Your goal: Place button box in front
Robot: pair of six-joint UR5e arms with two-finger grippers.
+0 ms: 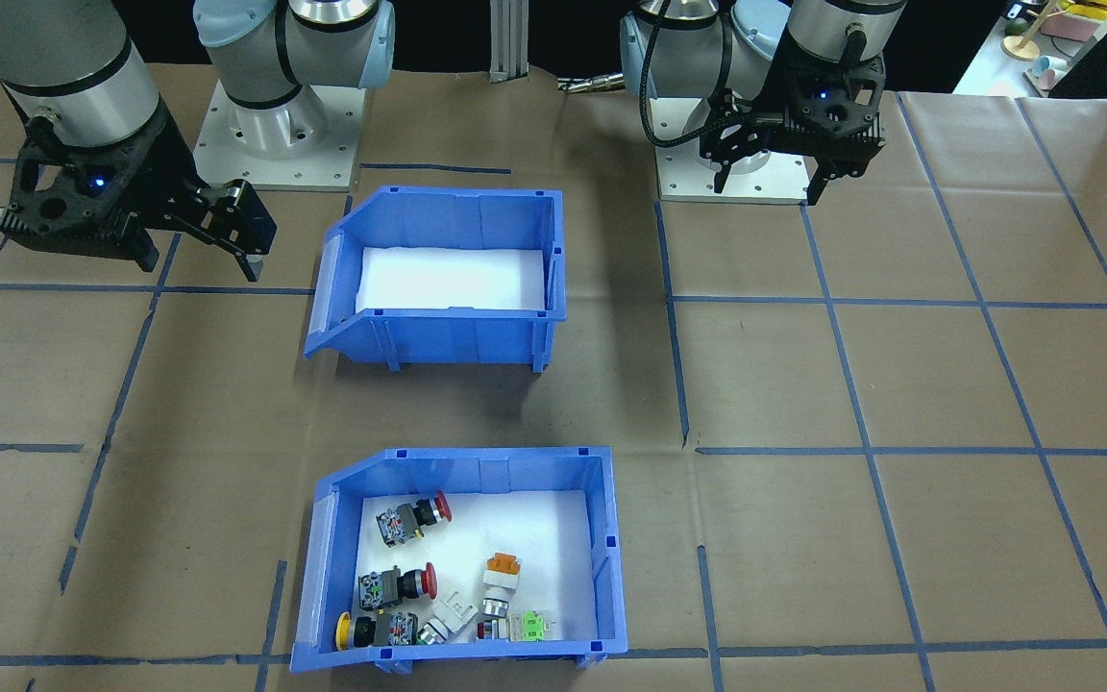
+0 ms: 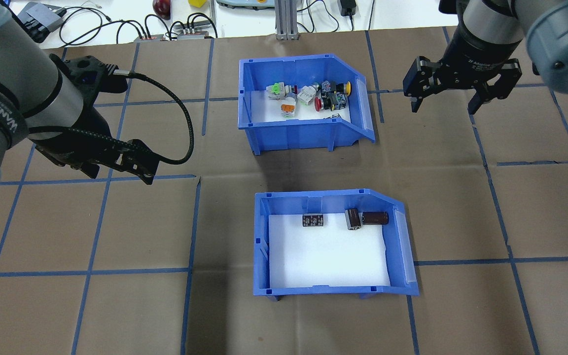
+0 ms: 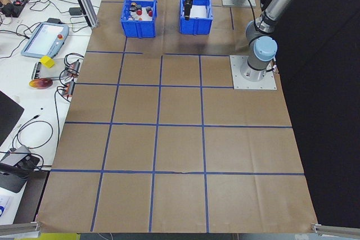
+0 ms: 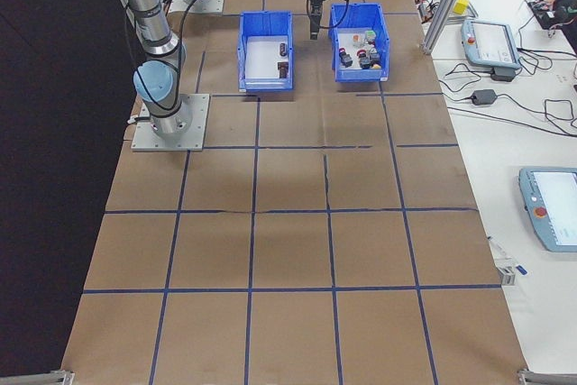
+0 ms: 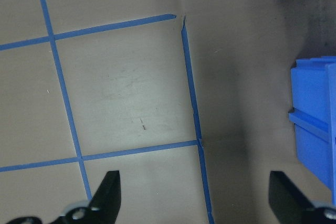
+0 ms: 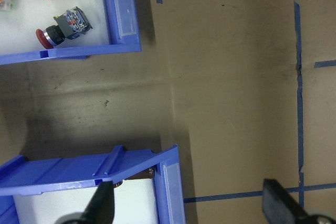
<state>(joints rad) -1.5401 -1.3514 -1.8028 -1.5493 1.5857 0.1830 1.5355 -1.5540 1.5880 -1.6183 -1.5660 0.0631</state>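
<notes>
Your button box [image 2: 300, 101] sits beyond the other bin [image 2: 331, 244]; both grippers, left [image 2: 116, 172] and right [image 2: 446, 101], hover on either side of the bins, fingers wide, holding nothing.

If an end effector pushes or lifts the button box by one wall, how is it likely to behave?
The button box looks like rigid moulded plastic, so it should probably slide as one piece over the paper-covered table. The loose push-button switches lie unsecured and would likely shift or roll if it tilts. With few parts inside, it seems light.

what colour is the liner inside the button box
White. The foam liner inside the blue button box shows best in the exterior front-facing view.
</notes>
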